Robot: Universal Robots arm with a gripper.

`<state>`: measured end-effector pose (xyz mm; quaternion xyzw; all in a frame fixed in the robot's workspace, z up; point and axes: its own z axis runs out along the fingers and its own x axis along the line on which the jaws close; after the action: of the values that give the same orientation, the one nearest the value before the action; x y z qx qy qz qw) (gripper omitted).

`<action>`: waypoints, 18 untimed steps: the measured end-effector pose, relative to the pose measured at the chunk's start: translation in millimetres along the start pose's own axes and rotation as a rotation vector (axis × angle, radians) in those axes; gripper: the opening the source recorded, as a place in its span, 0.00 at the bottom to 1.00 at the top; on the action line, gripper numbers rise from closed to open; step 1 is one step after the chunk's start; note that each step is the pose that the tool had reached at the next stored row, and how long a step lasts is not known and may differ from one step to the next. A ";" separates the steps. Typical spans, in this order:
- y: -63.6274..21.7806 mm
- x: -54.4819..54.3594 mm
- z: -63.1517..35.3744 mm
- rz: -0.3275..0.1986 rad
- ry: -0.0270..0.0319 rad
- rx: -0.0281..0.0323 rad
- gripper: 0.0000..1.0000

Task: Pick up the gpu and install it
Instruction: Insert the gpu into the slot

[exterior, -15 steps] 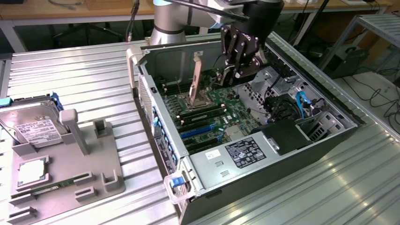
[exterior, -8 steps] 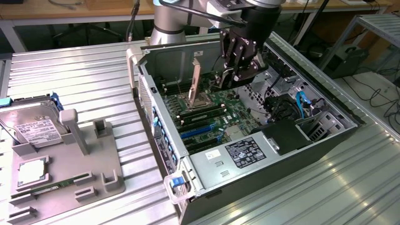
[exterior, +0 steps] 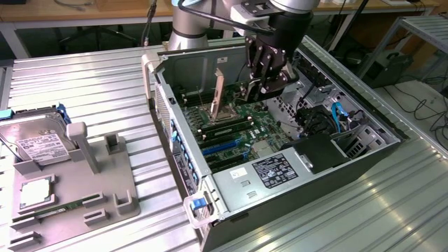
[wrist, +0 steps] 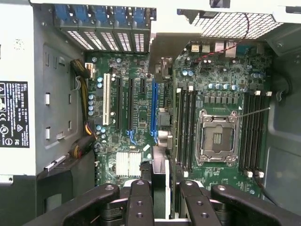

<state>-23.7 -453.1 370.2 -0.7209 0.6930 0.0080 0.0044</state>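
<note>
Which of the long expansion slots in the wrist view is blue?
The blue slot, last in the row beside the memory sockets; the others are one white slot and black slots.

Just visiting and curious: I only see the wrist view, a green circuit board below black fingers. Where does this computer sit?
Observer: The open grey computer case lies on its side on a ribbed metal table.
Operator: Anything else on that table?
Observer: A grey plastic tray at the exterior view's left, carrying a boxy silver hard drive with a white label.
Operator: How high is the gripper?
Observer: The black gripper hangs at about the height of the case's open top, well above the green motherboard, apparently gripping the thin gpu card.
</note>
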 end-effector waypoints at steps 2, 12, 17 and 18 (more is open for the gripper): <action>0.0 0.0 1.7 0.000 -0.0001 0.0000 0.27; 1.9 0.8 12.5 0.000 -0.0040 0.0029 0.27; 3.1 0.8 21.5 0.029 -0.0045 0.0012 0.27; 2.7 0.9 23.1 0.040 -0.0046 0.0013 0.27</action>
<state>-26.5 -453.7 347.1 -0.7070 0.7071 0.0093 0.0063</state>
